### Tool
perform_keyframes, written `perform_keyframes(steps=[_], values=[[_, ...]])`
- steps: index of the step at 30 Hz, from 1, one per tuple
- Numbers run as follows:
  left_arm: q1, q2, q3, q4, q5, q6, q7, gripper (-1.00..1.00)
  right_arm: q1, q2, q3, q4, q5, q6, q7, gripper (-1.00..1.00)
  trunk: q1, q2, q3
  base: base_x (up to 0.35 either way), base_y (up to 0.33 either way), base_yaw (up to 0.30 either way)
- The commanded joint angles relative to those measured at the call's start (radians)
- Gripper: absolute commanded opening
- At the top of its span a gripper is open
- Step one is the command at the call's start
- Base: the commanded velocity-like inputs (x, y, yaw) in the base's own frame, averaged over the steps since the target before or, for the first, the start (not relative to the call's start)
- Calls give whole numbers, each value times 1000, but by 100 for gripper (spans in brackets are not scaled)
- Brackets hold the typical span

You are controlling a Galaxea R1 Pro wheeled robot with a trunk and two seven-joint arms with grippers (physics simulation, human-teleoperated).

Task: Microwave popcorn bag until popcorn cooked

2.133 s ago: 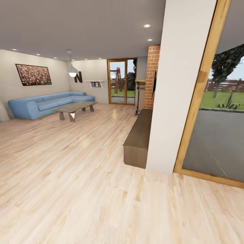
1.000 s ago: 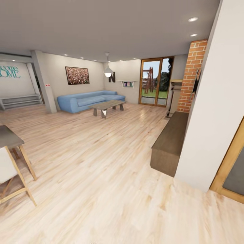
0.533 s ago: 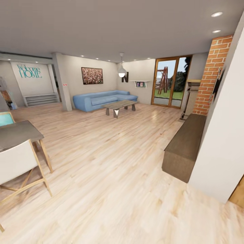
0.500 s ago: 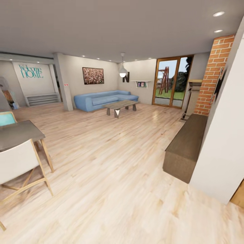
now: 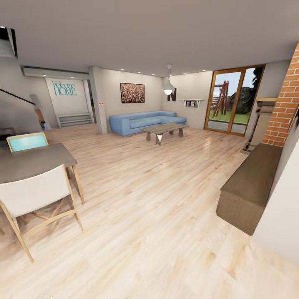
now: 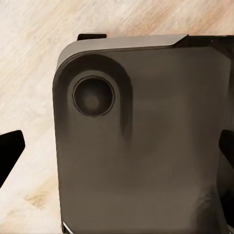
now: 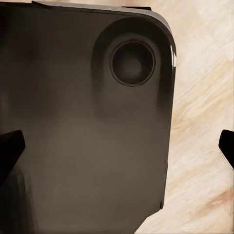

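The popcorn bag, the microwave and the countertop are out of view; the head view looks across a living room with a pale wood floor (image 5: 149,216). My left gripper (image 6: 117,156) hangs open over a dark grey panel of my own body, black fingertips (image 6: 9,152) wide apart. My right gripper (image 7: 117,148) is open in the same way, its fingertips (image 7: 9,146) at the frame's edges, nothing between them.
A grey dining table (image 5: 33,162) with a white chair (image 5: 33,193) and a teal chair (image 5: 27,142) stands close on the left. A low brown bench (image 5: 253,182) and a brick column (image 5: 286,108) line the right. A blue sofa (image 5: 141,122) and coffee table (image 5: 164,129) sit far ahead.
The camera has swung to the left: the sofa and bench slid rightward in the picture, the near glass door left the view, and the dining table and chairs came in at the left.
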Motion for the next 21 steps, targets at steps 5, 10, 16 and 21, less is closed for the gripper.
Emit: perform_keyframes(steps=[5,10,16,21], values=[[0,0,1,-1,0,-2,0,100,0,1,0,0,0,-3,-1,100,0,0,-1,0,0,269],[0,0,1,-1,0,-2,0,100,0,1,0,0,0,-3,0,100,0,0,-1,0,0,269],[0,0,1,-1,0,-2,0,100,0,1,0,1,0,-3,1,100,0,0,-1,0,0,269],[0,0,1,-1,0,-2,0,100,0,-1,0,0,-1,-3,-1,100,0,0,-1,0,0,269]])
